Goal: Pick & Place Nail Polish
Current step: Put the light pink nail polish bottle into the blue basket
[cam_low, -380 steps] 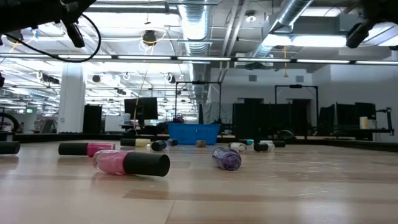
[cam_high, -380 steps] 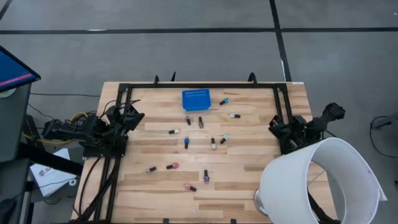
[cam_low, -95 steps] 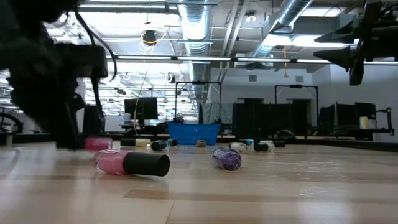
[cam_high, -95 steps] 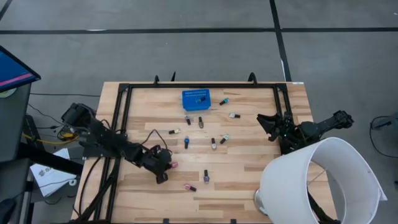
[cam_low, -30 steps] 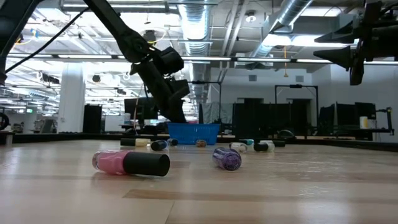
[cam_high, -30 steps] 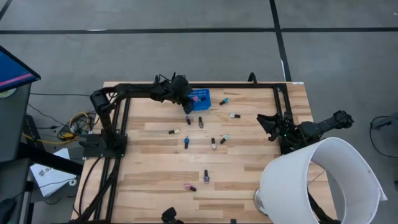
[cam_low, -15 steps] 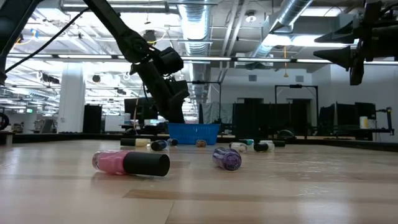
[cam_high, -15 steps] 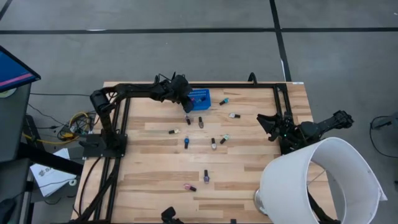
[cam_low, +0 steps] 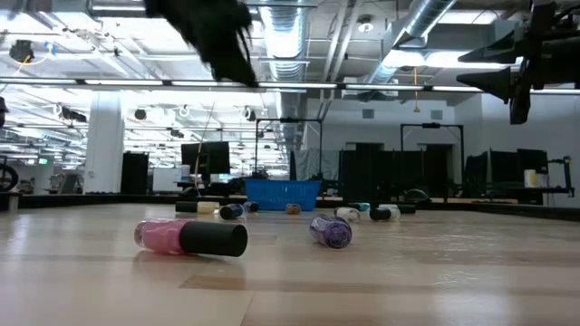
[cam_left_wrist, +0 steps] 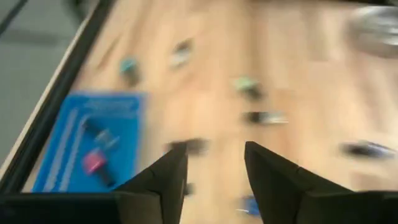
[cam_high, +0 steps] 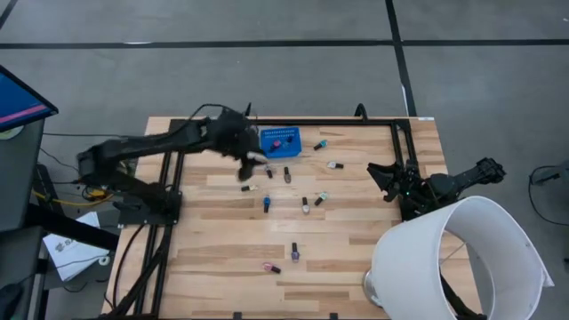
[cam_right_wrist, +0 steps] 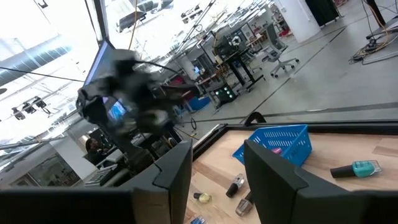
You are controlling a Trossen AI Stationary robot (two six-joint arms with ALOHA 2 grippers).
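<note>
The blue mesh basket (cam_high: 280, 142) stands at the table's far middle; a pink nail polish bottle (cam_high: 276, 142) and a dark-capped one (cam_high: 289, 140) lie inside it, also seen as the pink bottle (cam_left_wrist: 94, 163) in the left wrist view. Several more bottles lie on their sides on the wood, among them a teal one (cam_high: 321, 143), a blue one (cam_high: 266, 204) and a pink one (cam_high: 272, 267). My left gripper (cam_high: 249, 158) hovers, blurred, just near-left of the basket, open and holding nothing (cam_left_wrist: 214, 152). My right gripper (cam_high: 378, 173) waits open above the table's right side (cam_right_wrist: 217, 149).
A black frame rail (cam_high: 293, 123) runs along the table's far edge and down both sides. A large white cylinder (cam_high: 462, 258) covers the near right corner. In the low view a pink bottle (cam_low: 190, 237) and a purple one (cam_low: 331, 231) lie nearest.
My left gripper has left the basket's left rim, swinging up and toward the table's near-left with fast, blurred motion. Where it stood, a pink bottle now shows lying in the basket. The bottles on the wood have kept their places.
</note>
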